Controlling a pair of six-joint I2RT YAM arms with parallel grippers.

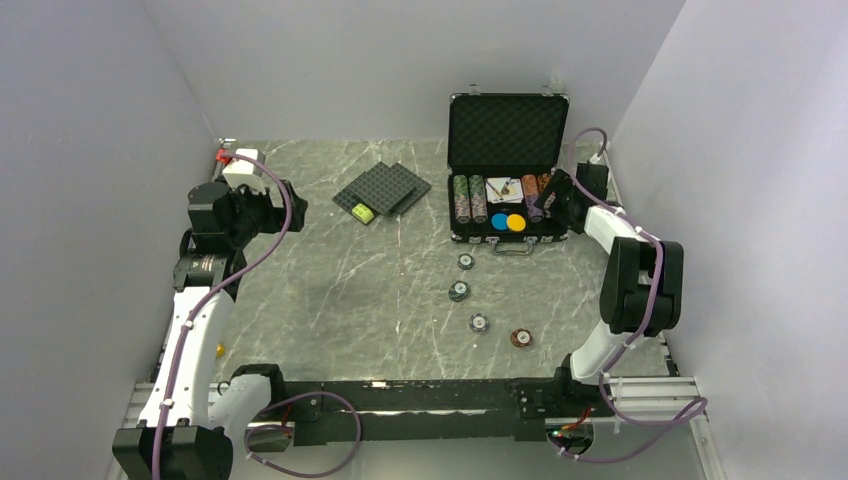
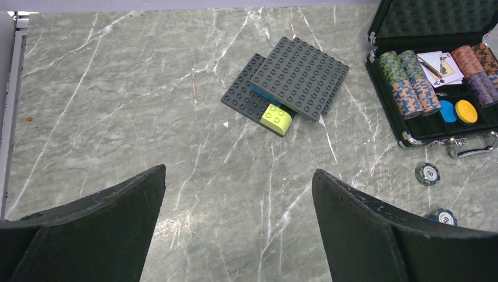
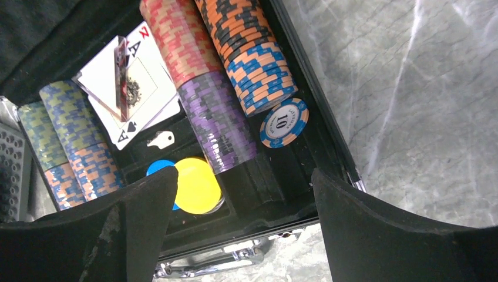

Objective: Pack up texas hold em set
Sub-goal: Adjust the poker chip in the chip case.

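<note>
The black silver-edged briefcase [image 1: 508,128] stands open at the back right. In it are rows of chips [image 3: 217,120], cards [image 3: 126,88], and a blue disc and a yellow disc [image 3: 197,185]. A blue "10" chip [image 3: 284,122] leans at the end of the rightmost row. My right gripper [image 3: 244,176] hangs open over the case's front right corner [image 1: 550,198], with nothing between its fingers. Several loose chips [image 1: 466,261] [image 1: 521,338] lie on the table in front of the case. My left gripper [image 2: 239,170] is open and empty at the far left [image 1: 290,205].
Dark grey studded plates [image 2: 293,76] with a lime brick [image 2: 277,117] lie left of the case. The case's metal handle [image 3: 205,264] juts out at its front. White walls enclose the marble table [image 1: 330,290] on three sides.
</note>
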